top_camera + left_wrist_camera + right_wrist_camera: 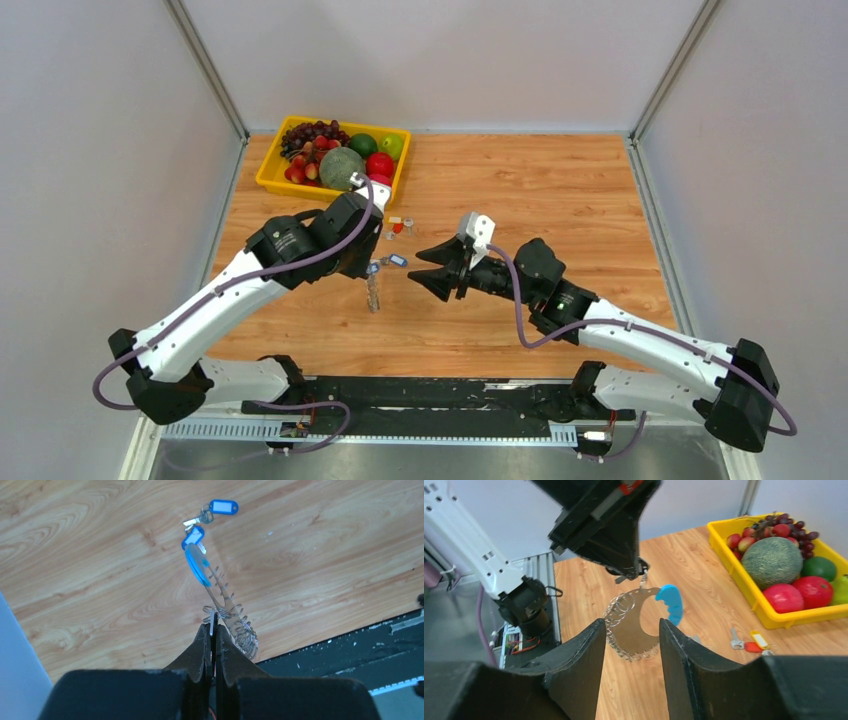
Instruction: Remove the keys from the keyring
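My left gripper (214, 625) is shut on a thin metal piece at the top of the keyring (235, 625) and holds it hanging above the table. The hoop has a bright blue arc (196, 566) and a fringe of small silvery rings. In the top view the keyring (373, 292) hangs under the left gripper (370, 262). My right gripper (418, 268) is open and empty just right of it. In the right wrist view the keyring (624, 630) hangs between and beyond the open gripper (632, 625). Two keys with blue tags (223, 507) lie below on the wood.
A yellow fruit tray (268, 175) with a melon, grapes and other fruit stands at the back left. Loose keys with red and yellow tags (751, 642) lie on the table near the tray, also in the top view (397, 225).
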### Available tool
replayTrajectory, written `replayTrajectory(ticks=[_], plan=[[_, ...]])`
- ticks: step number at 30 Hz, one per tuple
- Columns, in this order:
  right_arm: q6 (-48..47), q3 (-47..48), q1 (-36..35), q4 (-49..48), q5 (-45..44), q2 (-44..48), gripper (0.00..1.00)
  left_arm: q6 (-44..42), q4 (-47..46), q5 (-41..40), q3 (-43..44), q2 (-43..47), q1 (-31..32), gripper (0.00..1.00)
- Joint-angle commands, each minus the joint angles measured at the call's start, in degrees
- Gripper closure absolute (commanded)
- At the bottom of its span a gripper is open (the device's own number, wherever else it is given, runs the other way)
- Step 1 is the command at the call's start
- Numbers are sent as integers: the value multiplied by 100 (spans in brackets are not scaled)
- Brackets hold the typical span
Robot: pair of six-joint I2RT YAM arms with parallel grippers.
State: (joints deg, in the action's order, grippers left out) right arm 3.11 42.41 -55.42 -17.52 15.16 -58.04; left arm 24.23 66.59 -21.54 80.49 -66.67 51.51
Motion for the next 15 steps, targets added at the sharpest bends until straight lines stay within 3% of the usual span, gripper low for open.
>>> replayTrajectory(ticks=[1, 9, 15], plan=[[-137, -237, -202, -873, 219, -110, 53, 68, 624, 415, 510, -254, 6, 100], [-268, -199, -254, -928, 563, -635, 53, -295, 304, 1294, 595, -206, 4, 100], [-440, -191, -323, -1063, 662, -967, 46, -869, 248, 2051, 675, -215, 8, 100]])
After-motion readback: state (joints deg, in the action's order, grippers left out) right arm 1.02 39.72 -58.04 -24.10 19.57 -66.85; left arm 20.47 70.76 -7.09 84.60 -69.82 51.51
